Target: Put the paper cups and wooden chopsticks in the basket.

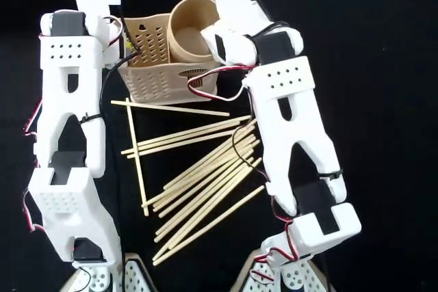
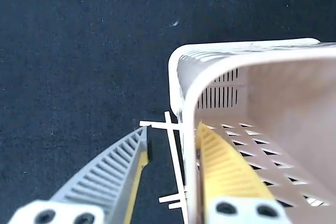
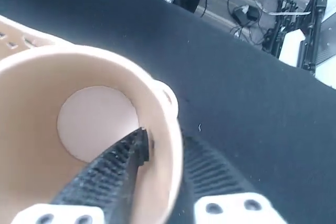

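Note:
A tan paper cup [image 1: 191, 29] hangs tilted over the right half of the pale slotted basket [image 1: 164, 80]. My right gripper [image 1: 209, 32] is shut on its rim. In the right wrist view one finger is inside the paper cup [image 3: 94, 119], the other is outside, and the right gripper [image 3: 165, 140] pinches the wall. My left gripper [image 1: 129, 44] is at the basket's left wall. It straddles that wall with the yellow finger [image 2: 226, 166] inside the basket [image 2: 252, 56] and the grey finger outside, and the left gripper [image 2: 174, 135] is part open around it. Several wooden chopsticks [image 1: 205, 176] lie fanned on the black cloth in front of the basket.
Both white arms flank the chopstick pile, one along each side. Black cloth stretches bare to the right of the right arm. Cables and stands show beyond the table's far edge [image 3: 273, 19].

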